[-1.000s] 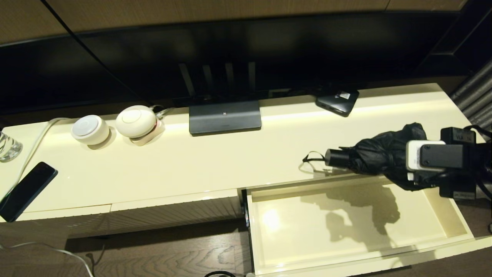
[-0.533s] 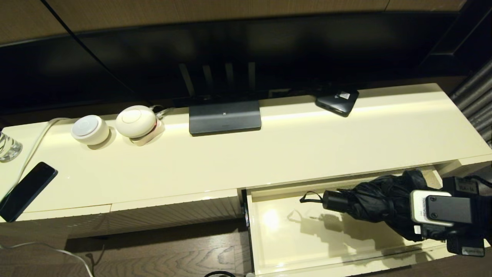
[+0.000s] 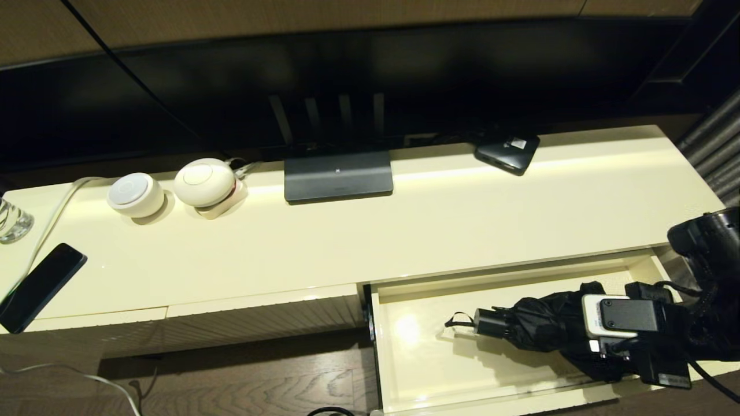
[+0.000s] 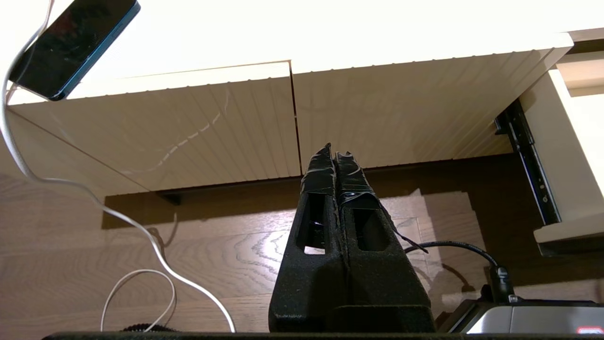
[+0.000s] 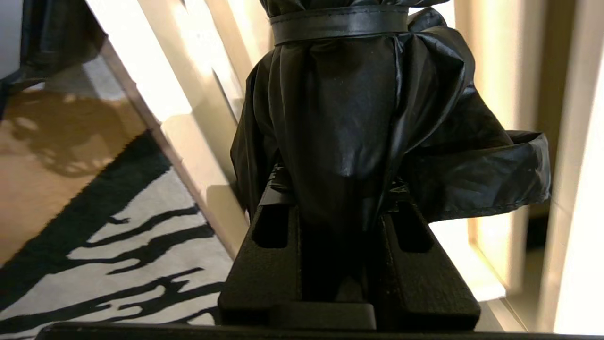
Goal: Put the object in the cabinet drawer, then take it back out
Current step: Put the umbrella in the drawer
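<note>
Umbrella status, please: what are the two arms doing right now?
Right tool shut on umbrella, low inside open drawer. Left tool shut, parked below the cabinet front. Nothing in the way.

Glossy cream lacquer is seen on the cabinet drawer [image 3: 404, 346] — its smooth interior throws back a bright patch of light, and its slide rail [image 4: 528, 160] looks like dark metal. The umbrella [image 3: 543, 326] is shown in thin, crinkled black cloth with a faint sheen, bound by a smoother strap [image 5: 337, 23]. Fine ribbing is caught on the cream front panel [image 4: 188, 132]. Matt, grainy black plastic is shown on the right gripper [image 5: 342, 198] — wood grain marks the floor [image 3: 248, 387].
</note>
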